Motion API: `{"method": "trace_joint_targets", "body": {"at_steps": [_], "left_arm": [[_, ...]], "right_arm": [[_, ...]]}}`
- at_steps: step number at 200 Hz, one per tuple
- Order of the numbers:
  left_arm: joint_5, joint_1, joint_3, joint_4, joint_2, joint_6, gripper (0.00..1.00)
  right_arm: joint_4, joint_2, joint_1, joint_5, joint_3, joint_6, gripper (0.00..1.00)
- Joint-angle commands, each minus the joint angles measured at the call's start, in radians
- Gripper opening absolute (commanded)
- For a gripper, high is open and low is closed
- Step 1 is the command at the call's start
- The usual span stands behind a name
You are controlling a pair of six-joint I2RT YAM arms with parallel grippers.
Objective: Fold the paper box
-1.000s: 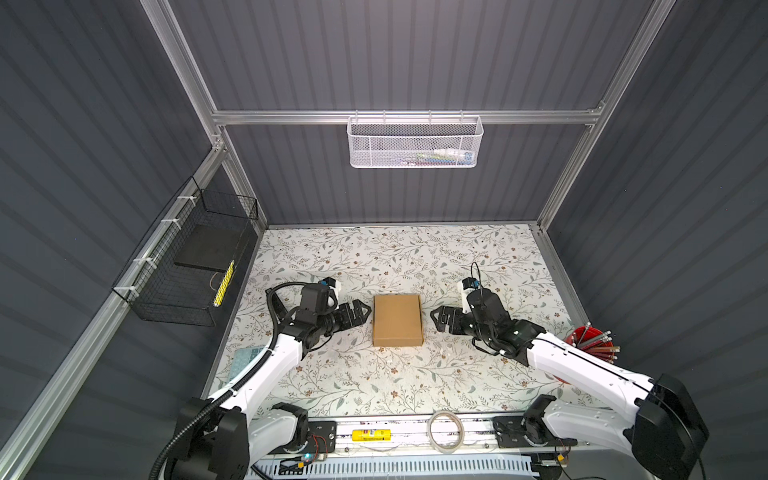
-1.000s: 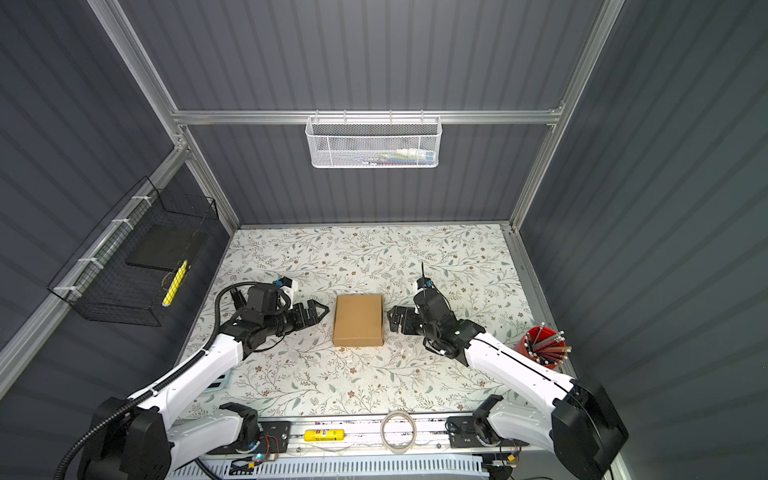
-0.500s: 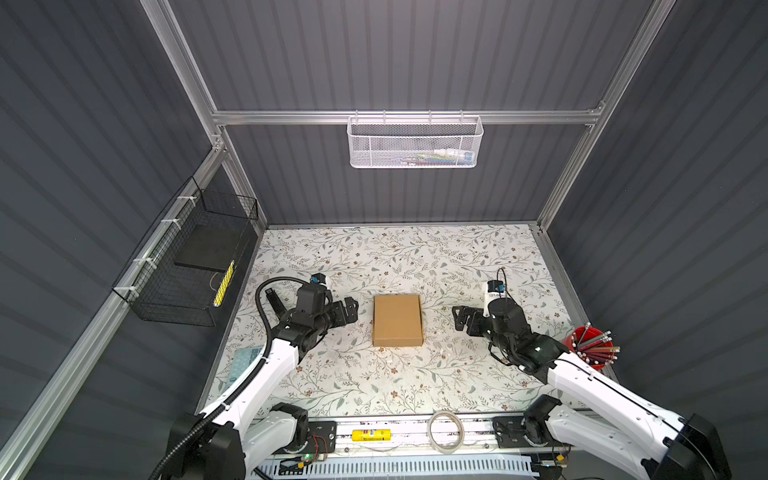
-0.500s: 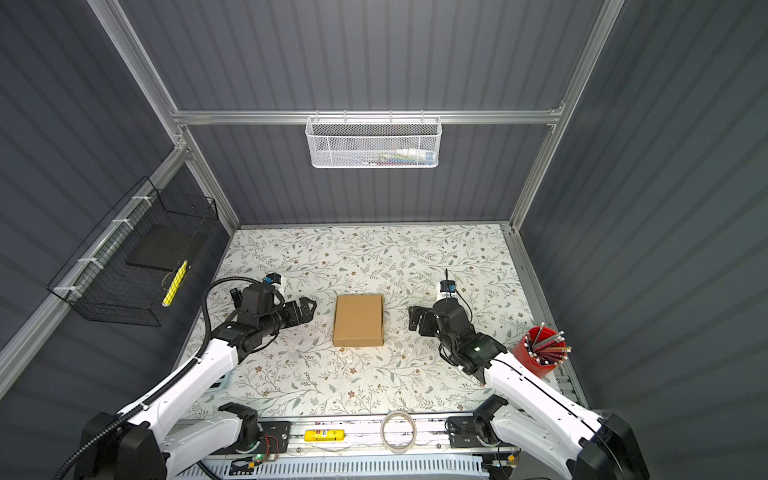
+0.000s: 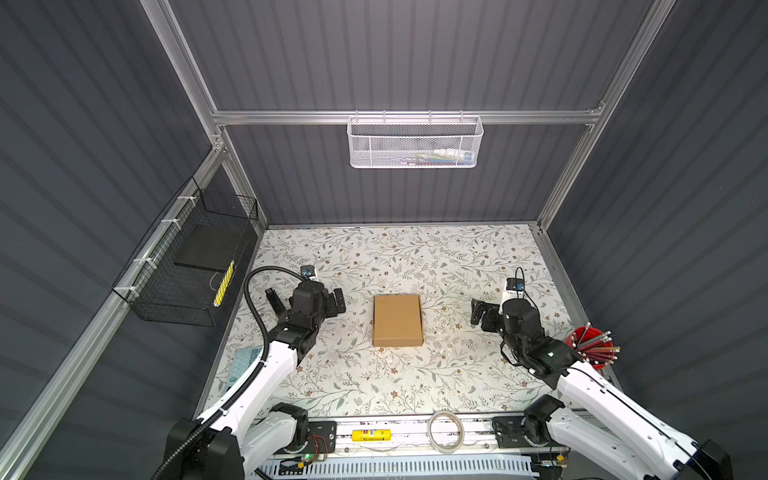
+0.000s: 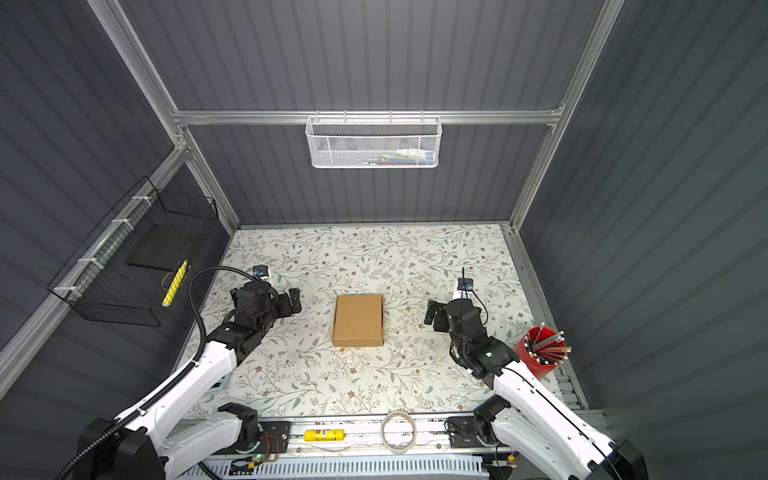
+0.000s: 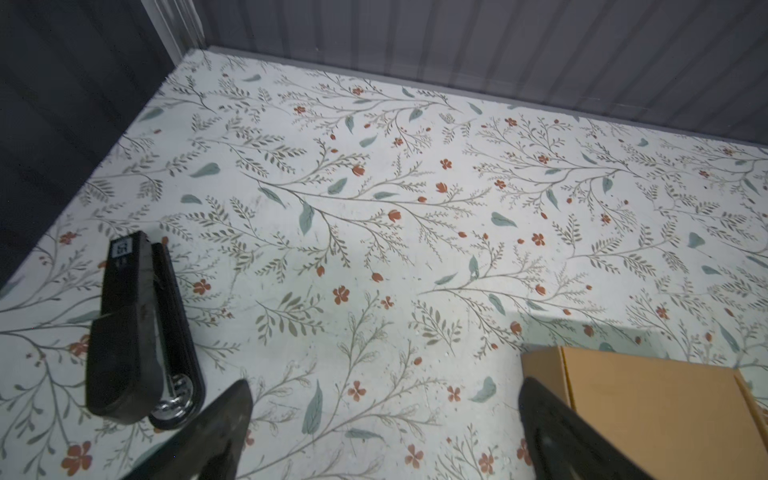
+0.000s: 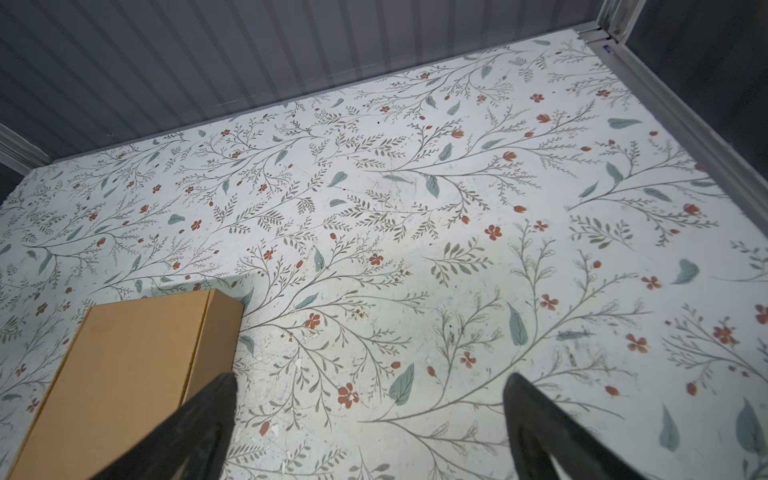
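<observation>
— Midway across the tabletop (image 5: 415, 257), well clear of every edge, lies the box (image 5: 398, 320), lid down and walls up as far as both top views show. Who has it?

— Nobody. The left gripper (image 5: 337, 305) hangs off its left side and the right gripper (image 5: 480, 316) off its right. Both are apart from it, with jaws spread wide and nothing between them.

— How will it handle?

— Light, I judge, and stiff for its weight: corrugated card, flat panels, crisp folds. It should slide easily on that smooth top, so a one-sided push would shove it rather than bend anything. Edges and corners would crush under a hard pinch.

— Where would you take hold?

— By the two side walls, one gripper each, squeezing gently. Or pin the lid flat with one while the other works a flap. A pinch needs a free edge, and I see none sticking out; the sides look flush.

— Anything in the way?

— A black stapler (image 7: 137, 328) lies near the tabletop's left edge, beside the left gripper and well apart from the box.

— What is left to do?

— Little, to my eye. Whether the tabs sit in their slits I cannot tell.
</observation>
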Motion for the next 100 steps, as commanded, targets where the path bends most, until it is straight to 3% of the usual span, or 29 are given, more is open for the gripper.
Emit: {"method": "trace_joint_targets", "body": {"at_steps": [1,48,100], "left_arm": [[-0.135,-0.001,-0.059,0.135,0.032,0.08,1.0],[-0.28,0.003,-0.111,0.363,0.149,0.171,1.0],[-0.24,0.043,-0.193,0.735,0.337,0.259,1.0]], "right_arm": [[-0.003,-0.016,-0.011,0.039,-0.002,-0.043,0.99],[0.047,-0.035,-0.021,0.044,-0.02,-0.115,0.99],[0.119,-0.027,-0.048,0.038,-0.036,-0.177,0.99]]}}
